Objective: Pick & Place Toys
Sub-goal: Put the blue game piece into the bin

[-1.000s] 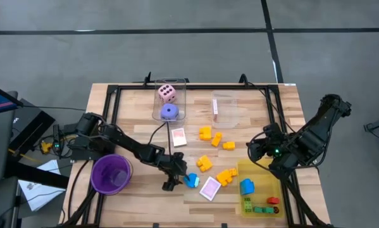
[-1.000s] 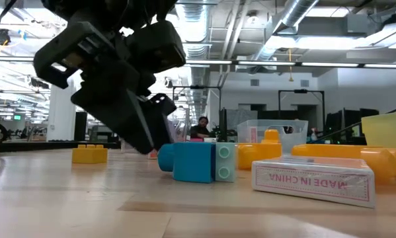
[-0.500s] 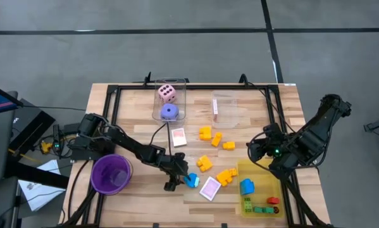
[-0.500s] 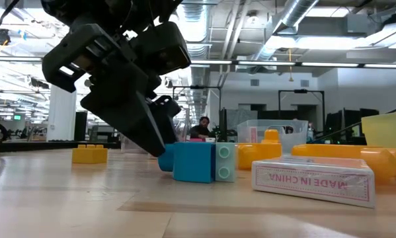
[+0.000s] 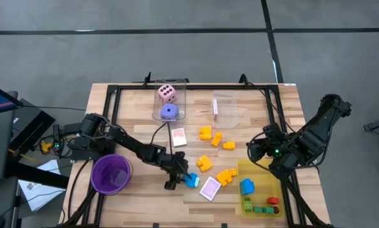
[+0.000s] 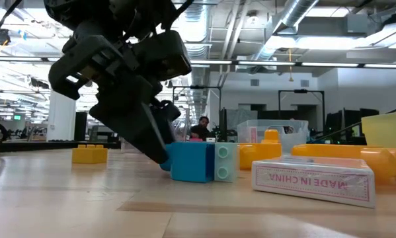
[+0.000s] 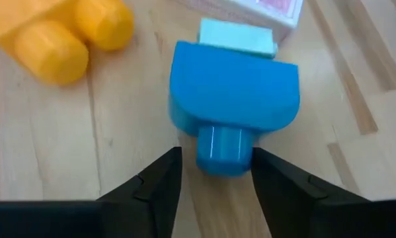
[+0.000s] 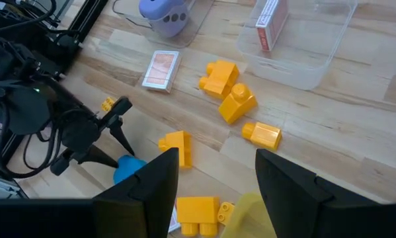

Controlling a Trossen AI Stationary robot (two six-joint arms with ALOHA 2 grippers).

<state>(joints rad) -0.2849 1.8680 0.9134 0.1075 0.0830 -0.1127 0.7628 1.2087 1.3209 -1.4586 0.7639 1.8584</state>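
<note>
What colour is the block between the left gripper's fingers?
Blue block, with a pale mint piece behind; left wrist view shows it best.

Grey floor [image 5: 176, 50]; open hall with ceiling ducts [image 6: 297, 16].

Blue block [image 7: 234, 99], yellow blocks [image 8: 227, 78], purple cup [image 5: 111, 173].

block [image 5: 192, 181] between left claw [image 5: 181, 179] and card [image 5: 210, 188] | cup [image 5: 111, 174] left of claw
</note>
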